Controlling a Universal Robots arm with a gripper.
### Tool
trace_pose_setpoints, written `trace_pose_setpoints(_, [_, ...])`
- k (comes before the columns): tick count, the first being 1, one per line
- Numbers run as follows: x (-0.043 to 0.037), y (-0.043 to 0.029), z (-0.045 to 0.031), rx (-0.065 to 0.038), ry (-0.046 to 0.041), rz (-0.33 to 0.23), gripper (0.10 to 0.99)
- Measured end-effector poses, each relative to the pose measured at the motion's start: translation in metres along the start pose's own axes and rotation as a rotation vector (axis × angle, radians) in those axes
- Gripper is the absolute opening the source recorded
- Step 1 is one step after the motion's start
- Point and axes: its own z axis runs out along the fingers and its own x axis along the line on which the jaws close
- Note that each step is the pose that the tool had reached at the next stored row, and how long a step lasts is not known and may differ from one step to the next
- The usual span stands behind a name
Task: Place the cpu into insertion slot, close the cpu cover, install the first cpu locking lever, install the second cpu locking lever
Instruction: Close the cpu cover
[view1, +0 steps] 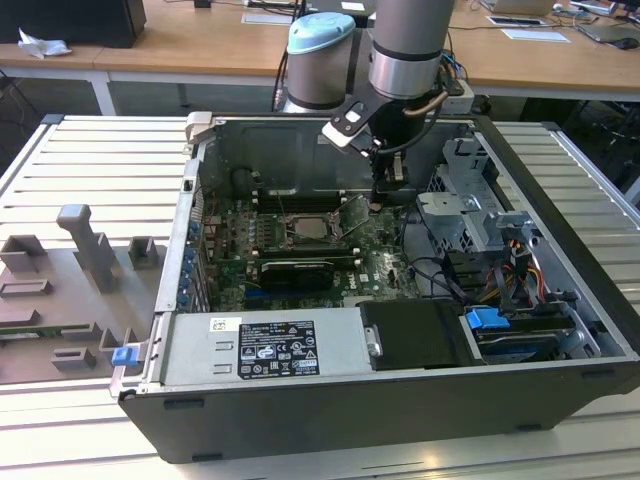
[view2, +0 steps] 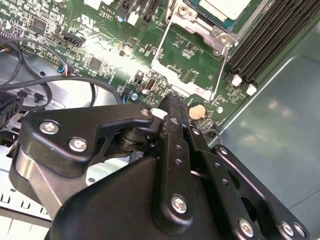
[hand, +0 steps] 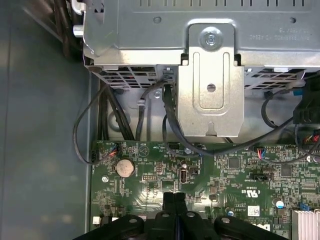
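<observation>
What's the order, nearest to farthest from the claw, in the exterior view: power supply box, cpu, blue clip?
1. cpu, on the board near the claw.
2. power supply box, along the case's near wall.
3. blue clip, outside the case, exterior view's left.

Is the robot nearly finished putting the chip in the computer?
Not yet. The cpu already sits in the insertion slot. The cpu cover is open, so closing it and both levers are left. The tool, shut with nothing in it, is over the green board near the cover.
</observation>
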Motion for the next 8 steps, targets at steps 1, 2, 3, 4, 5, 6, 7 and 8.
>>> trace_pose_setpoints(1, [0.0000,0.0009,0.0000,0.000,-0.0001,0.000,0.106])
trace_pose_setpoints(2, [0.0000,0.0018,0.0001,0.000,-0.0002,0.000,0.106])
trace_pose_setpoints(3, [0.0000,0.0028,0.0001,0.000,-0.0005,0.000,0.106])
trace_pose_setpoints(4, [-0.0001,0.0041,0.0002,0.001,-0.0007,0.000,0.106])
trace_pose_setpoints(5, [-0.0001,0.0057,0.0002,0.001,-0.0011,0.000,0.106])
trace_pose_setpoints(6, [-0.0001,0.0071,0.0004,0.002,-0.0013,0.000,0.106])
trace_pose_setpoints(7, [-0.0001,0.0080,0.0011,0.002,-0.0015,0.000,0.106])
trace_pose_setpoints(8, [-0.0002,0.0078,0.0030,0.003,-0.0015,0.000,0.106])
